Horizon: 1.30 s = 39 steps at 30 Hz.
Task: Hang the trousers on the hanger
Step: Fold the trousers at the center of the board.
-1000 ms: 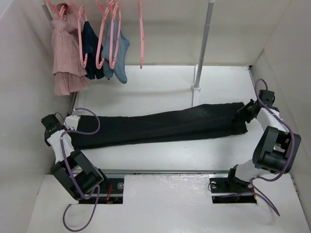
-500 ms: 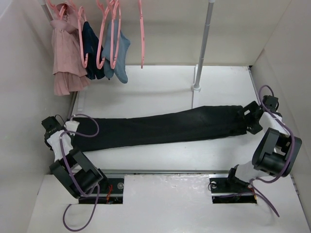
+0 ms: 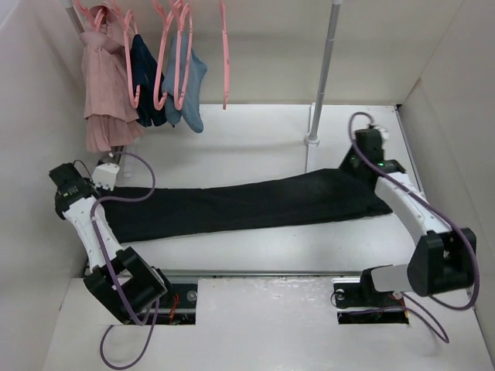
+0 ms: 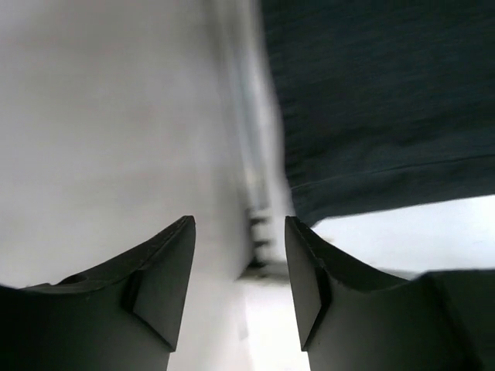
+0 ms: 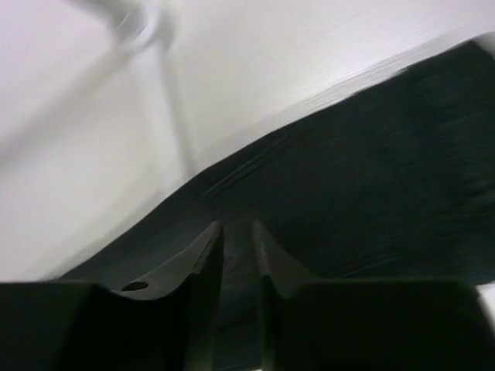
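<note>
Trousers (image 3: 247,205): 1 pair, black, lying flat across the table (image 3: 232,139). Hanger (image 3: 225,54): 1, pink, bare, hanging at the back, well apart. Left gripper (image 4: 240,224): fingers spread, empty, beside 1 trouser end. Right gripper (image 5: 237,228): fingers narrowly parted, empty, over the other end.

Pink dress (image 3: 104,85), navy garment (image 3: 145,77) and light-blue garment (image 3: 193,89) hang left of a pole (image 3: 323,69).
</note>
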Motion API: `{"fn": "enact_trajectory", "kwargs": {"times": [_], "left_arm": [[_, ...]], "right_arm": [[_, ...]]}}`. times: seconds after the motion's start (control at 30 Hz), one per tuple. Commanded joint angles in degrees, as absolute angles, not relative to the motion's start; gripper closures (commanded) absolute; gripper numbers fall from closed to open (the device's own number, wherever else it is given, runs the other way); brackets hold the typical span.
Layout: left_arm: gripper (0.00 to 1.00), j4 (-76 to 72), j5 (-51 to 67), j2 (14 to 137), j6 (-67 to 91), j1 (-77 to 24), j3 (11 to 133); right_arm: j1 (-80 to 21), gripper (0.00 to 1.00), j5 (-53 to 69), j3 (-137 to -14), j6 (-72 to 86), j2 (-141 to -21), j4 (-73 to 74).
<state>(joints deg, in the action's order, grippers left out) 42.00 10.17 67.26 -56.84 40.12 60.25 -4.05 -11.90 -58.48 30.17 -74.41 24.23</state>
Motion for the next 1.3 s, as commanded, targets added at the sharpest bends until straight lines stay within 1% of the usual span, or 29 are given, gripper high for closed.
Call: {"fn": "enact_trajectory", "kwargs": {"times": [0.0, 0.07, 0.1, 0.13, 0.23, 0.27, 0.37, 0.47, 0.57, 0.6, 0.7, 0.77, 0.87, 0.93, 1.03, 1.1, 1.17, 1.2, 1.23, 1.27], "left_arm": [[0.55, 39.9, 13.6, 68.5, -49.9, 37.0, 52.2], [0.58, 35.4, 10.0, 69.0, -47.3, 35.2, 48.5], [0.58, 32.0, 9.0, 69.0, -46.3, 35.2, 45.7], [0.58, 30.6, 8.2, 69.0, -44.8, 34.7, 44.7], [0.58, 25.0, 5.1, 69.6, -43.8, 34.7, 41.1], [0.58, 23.5, 4.1, 70.2, -43.0, 34.7, 40.2], [0.59, 19.0, -0.5, 71.7, -42.5, 34.7, 37.4], [0.61, 15.2, -5.3, 71.7, -43.0, 34.7, 34.8], [0.61, 10.2, -10.4, 71.7, -45.9, 34.7, 30.6], [0.61, 8.8, -11.9, 71.7, -46.7, 34.7, 29.5], [0.61, 3.8, -15.9, 72.3, -49.8, 34.7, 25.8], [0.62, 3.1, -16.4, 72.3, -50.4, 34.7, 25.3], [0.63, 6.1, -12.5, 72.9, -49.7, 34.7, 26.5], [0.63, 10.3, -10.9, 72.3, -48.3, 34.7, 29.3], [0.63, 15.4, -6.6, 72.3, -47.5, 34.7, 33.5], [0.63, 18.2, -4.0, 72.3, -46.2, 34.7, 35.8], [0.62, 21.6, -0.7, 72.3, -45.1, 34.7, 39.0], [0.62, 22.7, 0.2, 72.3, -45.1, 34.7, 40.0], [0.62, 24.3, 1.7, 72.3, -44.1, 34.7, 41.4], [0.61, 25.2, 2.5, 72.3, -43.4, 34.7, 42.0]], "right_arm": [[-15.3, 0.77, -13.8, -58.5, 31.5, -78.9, 20.5], [-19.9, 0.94, -12.1, -59.5, 34.4, -84.1, 19.9], [-24.0, 1.0, -11.6, -61.0, 35.5, -86.0, 19.2], [-25.9, 1.0, -10.9, -61.8, 36.1, -89.8, 17.9], [-31.6, 1.0, -8.4, -65.9, 36.1, -95.6, 15.8], [-32.2, 1.0, -7.7, -67.1, 36.6, -100.0, 15.8], [-31.6, 1.0, -5.0, -71.5, 39.8, -108.0, 17.9], [-30.1, 1.0, -5.0, -72.9, 41.6, -111.4, 20.2], [-26.9, 1.0, -10.1, -71.3, 45.6, -112.0, 21.4], [-25.7, 1.0, -10.7, -70.5, 47.5, -110.5, 21.4], [-20.6, 1.0, -12.3, -67.8, 49.4, -108.3, 19.4], [-19.0, 1.0, -9.8, -66.1, 48.8, -107.7, 16.9], [-19.9, 1.0, -11.9, -68.4, 48.7, -107.7, 19.9], [-22.2, 1.0, -16.4, -70.5, 47.2, -107.0, 21.4], [-22.9, 1.0, -16.4, -71.1, 41.9, -103.0, 20.2], [-20.8, 0.59, -16.4, -71.1, 42.6, -97.1, 21.9], [-15.1, 0.17, -15.0, -66.7, 44.2, -91.8, 22.4], [-12.6, 0.0, -13.8, -65.1, 45.8, -86.2, 23.2], [-9.6, 0.0, -10.8, -63.5, 46.3, -83.4, 23.2], [-3.2, 0.0, -9.3, -60.3, 46.3, -81.1, 24.3]]}}
